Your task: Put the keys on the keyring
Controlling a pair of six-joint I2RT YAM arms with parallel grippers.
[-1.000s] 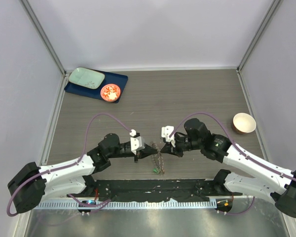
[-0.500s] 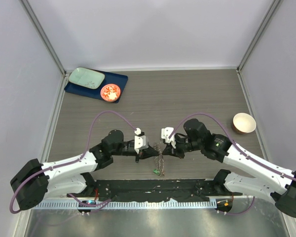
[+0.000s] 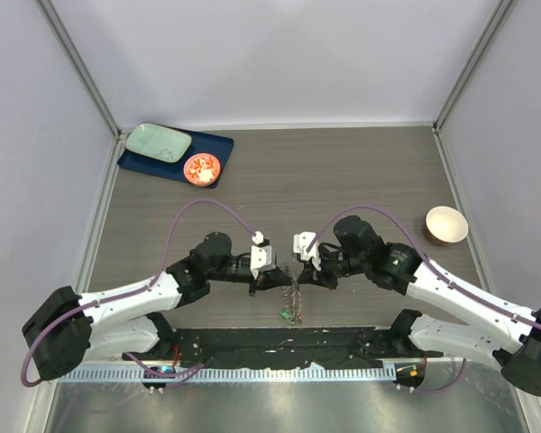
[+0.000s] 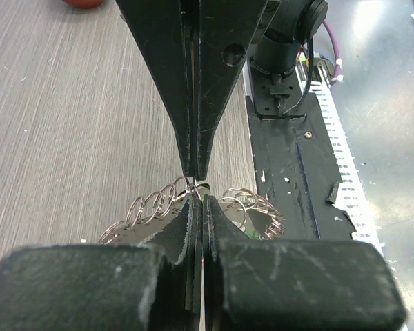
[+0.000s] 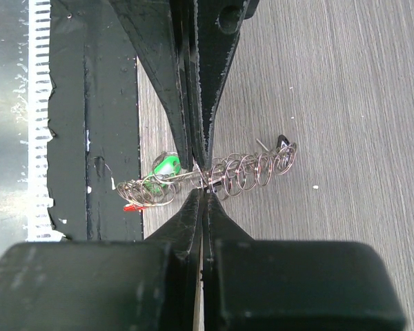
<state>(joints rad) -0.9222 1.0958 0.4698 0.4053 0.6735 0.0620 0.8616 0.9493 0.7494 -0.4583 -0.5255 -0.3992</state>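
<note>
— How are the two arms set?

— Seen from above, each reaches in from its own bottom corner. The elbows hump towards the top of the frame and the forearms angle back down. The left gripper (image 3: pixel 284 276) and the right gripper (image 3: pixel 299 271) meet nose to nose just below the centre of the table (image 3: pixel 343 180). A purple cable (image 3: pixel 198 209) arches over each wrist.

— And the hands?

— Both are closed. In the left wrist view, its fingers lie flat together at bottom centre, nipping a wire loop of the keyring (image 4: pixel 152 207). The other arm's fingers come down from the top edge, also pressed together, almost tip to tip with them. The right wrist view mirrors this, with its own tips pinching the keyring about mid-length.

— Where does the keyring lie?

— It is one long wire wound into a springy coil. In the overhead view it runs from the fingertips down towards the black base plate (image 3: pixel 279 343). I cannot tell whether it is lifted clear of the wood.

— The keys?

— In the right wrist view, the green key (image 5: pixel 167 166) sits among the loops left of centre, beside the left gripper's tip. The red key (image 5: pixel 130 206) is at the far left end and the black key (image 5: pixel 283 142) at the right end. I cannot tell whether any is threaded on.

— Anything else?

— An orange-red dish (image 3: pixel 202 168) sits on a blue tray (image 3: pixel 213 144) at upper left. A beige bowl (image 3: pixel 445 225) is at the right. Both are well apart from the grippers.
</note>
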